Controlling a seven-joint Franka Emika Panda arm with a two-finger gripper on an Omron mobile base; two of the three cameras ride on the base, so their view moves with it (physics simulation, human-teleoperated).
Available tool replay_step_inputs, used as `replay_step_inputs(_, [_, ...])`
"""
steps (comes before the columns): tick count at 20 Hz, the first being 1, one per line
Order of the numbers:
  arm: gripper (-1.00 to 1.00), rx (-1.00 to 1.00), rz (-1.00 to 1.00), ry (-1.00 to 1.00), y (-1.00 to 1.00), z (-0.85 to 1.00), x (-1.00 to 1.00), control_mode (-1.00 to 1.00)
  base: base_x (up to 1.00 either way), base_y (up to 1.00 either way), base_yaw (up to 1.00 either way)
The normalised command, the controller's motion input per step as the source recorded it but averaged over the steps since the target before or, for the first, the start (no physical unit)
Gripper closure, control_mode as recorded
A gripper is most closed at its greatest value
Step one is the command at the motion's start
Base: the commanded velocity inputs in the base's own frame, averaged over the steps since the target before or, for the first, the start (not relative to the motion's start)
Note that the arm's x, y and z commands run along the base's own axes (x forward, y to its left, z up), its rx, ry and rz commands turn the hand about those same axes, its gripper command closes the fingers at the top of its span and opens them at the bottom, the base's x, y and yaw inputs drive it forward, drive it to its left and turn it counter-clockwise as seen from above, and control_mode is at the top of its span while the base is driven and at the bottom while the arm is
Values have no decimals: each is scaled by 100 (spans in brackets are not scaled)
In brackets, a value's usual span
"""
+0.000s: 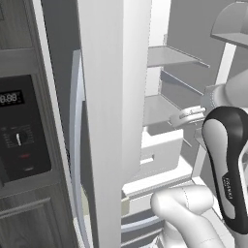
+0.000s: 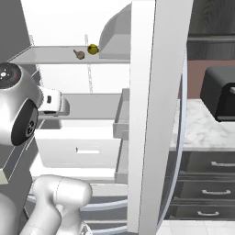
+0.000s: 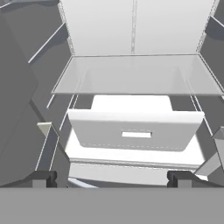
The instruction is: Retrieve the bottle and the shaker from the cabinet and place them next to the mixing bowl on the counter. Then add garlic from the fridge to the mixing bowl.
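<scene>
The fridge [image 3: 133,26] stands open, and the white arm reaches into it. In the hand view the gripper [image 3: 112,178] looks straight into the fridge. Its two dark fingertips [image 3: 43,178] sit far apart at the bottom, one at 7 o'clock and one at 5 o'clock. The fingers are spread wide and hold nothing.

Just past them is a white drawer [image 3: 135,131] with a small slot for a handle. Above the drawer lies a clear glass shelf [image 3: 135,74] with nothing on it.

In the right base view, a higher shelf [image 2: 55,54] sits at about 11 o'clock. Two small things rest on it, side by side. One is a little brown lump [image 2: 79,54], which may be the garlic, but it is too small to be sure. Just to its right is a small yellow ball [image 2: 93,49].

The tall white fridge door [image 2: 147,114] stands open in the middle of that view. At 3 o'clock a dark toaster [image 2: 220,94] sits on a marble counter [image 2: 193,133].
</scene>
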Motion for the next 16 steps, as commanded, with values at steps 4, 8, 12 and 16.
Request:
replay_step_inputs(4, [-100, 0, 0, 0, 0, 0, 0, 100, 0, 0, 0])
replay_step_inputs(8, [-100, 0, 0, 0, 0, 0, 0, 100, 0, 0, 0])
replay_step_inputs(12, [-100, 0, 0, 0, 0, 0, 5, -100, 0, 0, 0])
replay_step_inputs(16, [-100, 0, 2, 0, 0, 0, 21, -100, 0, 0, 0])
